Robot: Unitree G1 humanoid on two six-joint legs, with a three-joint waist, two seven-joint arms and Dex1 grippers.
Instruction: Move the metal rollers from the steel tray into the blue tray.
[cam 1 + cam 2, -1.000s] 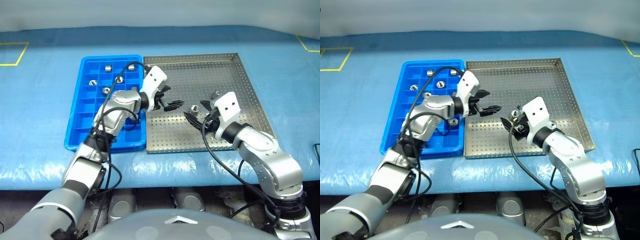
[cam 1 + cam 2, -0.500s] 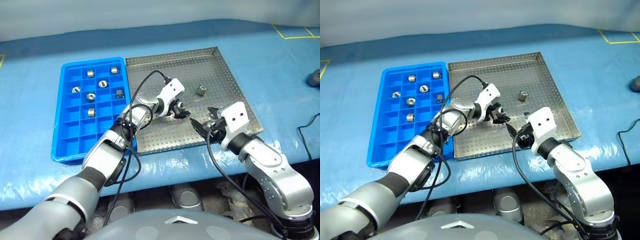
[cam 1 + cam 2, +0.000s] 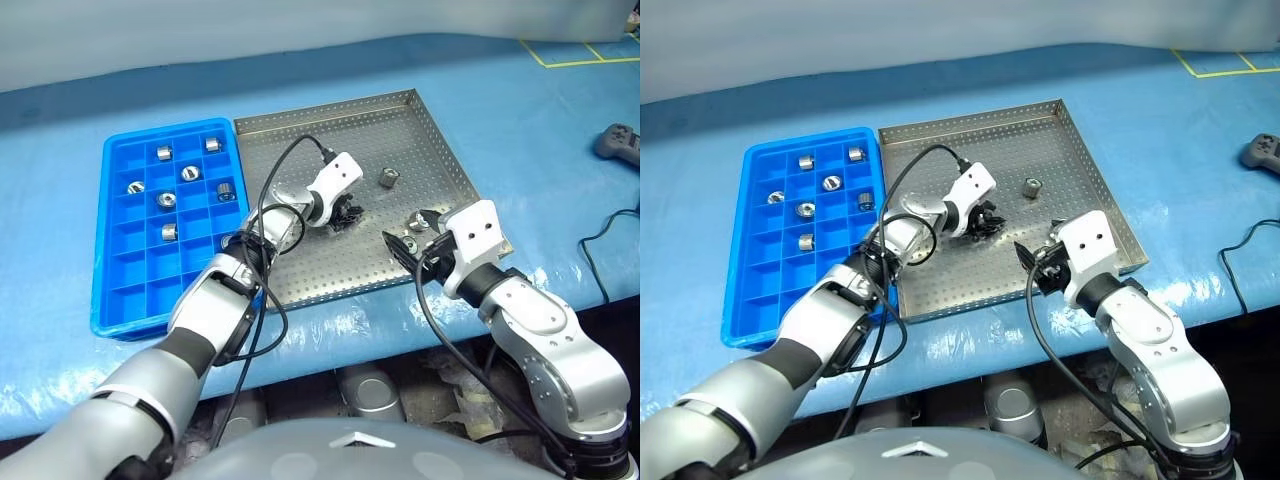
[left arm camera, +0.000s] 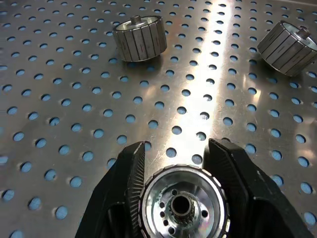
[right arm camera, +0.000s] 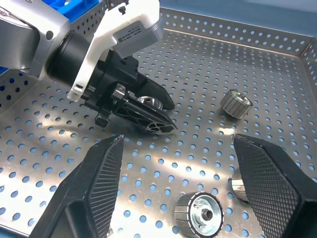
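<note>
From the head views, the left gripper [image 3: 347, 212] is reaching low over the steel tray [image 3: 300, 283], fingers clamped around one roller so it can be carried across to the blue tray [image 3: 107, 310], where at least seven rollers are already sitting in separate compartments. The right gripper [image 3: 405, 243] is waiting near the steel tray's near edge, fingers apart and gripping nothing, likely lined up for a later pick. In the left wrist view, the held roller [image 4: 182, 203] is sitting squarely between both fingers [image 4: 126, 173], with two loose ones lying further off. In the right wrist view, another roller [image 5: 200, 213] is lying on the tray between its spread fingers.
</note>
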